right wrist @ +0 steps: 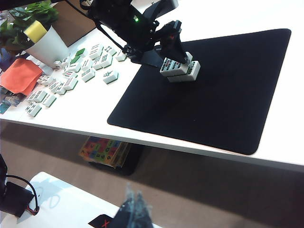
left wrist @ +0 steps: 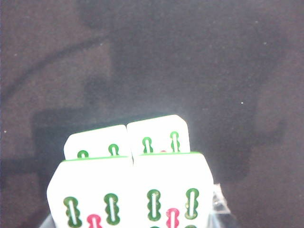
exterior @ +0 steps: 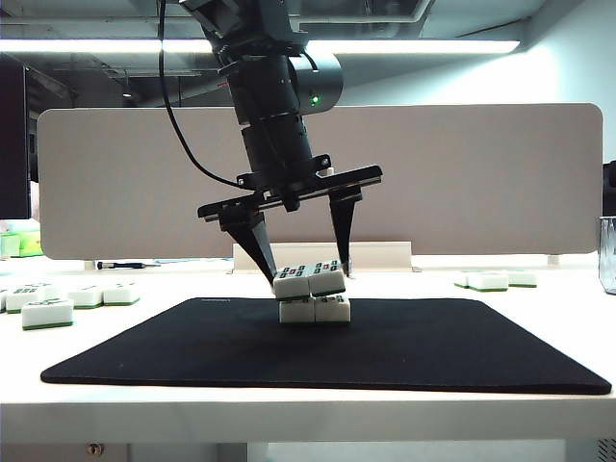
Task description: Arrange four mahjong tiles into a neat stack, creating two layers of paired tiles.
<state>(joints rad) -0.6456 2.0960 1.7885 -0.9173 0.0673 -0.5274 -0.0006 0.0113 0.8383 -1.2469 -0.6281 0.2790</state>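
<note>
Four small white mahjong tiles with thin green backs point(exterior: 312, 295) sit near the middle of a black rectangular cloth mat point(exterior: 433, 351) on the white surface point(exterior: 558, 289). Two lie side by side on the mat, faces up. The other two rest on top of them, also side by side, slightly tilted and shifted toward the left of the exterior view, so the stack is not yet square. In the left wrist view the upper pair point(left wrist: 133, 194) covers most of the lower pair point(left wrist: 130, 137), whose far edges with green bar marks peek out beyond it.

The left gripper point(exterior: 306, 271) hangs from its black arm directly over the stack, its two dark pointed fingers point(exterior: 252, 243) spread wide and pinching the upper pair of tiles from the outer ends.

The right gripper point(right wrist: 135, 209) shows only as a blurred dark tip at the edge of its own view, low and well apart from the mat; its fingers are pressed together.

Off the mat, loose white-and-green tiles point(right wrist: 71, 76) lie scattered in groups, well over a dozen, beside a white cup point(right wrist: 45, 47), an orange sheet point(right wrist: 19, 76) and a leafy green plant point(right wrist: 28, 14). Nothing lies on the mat around the stack.
</note>
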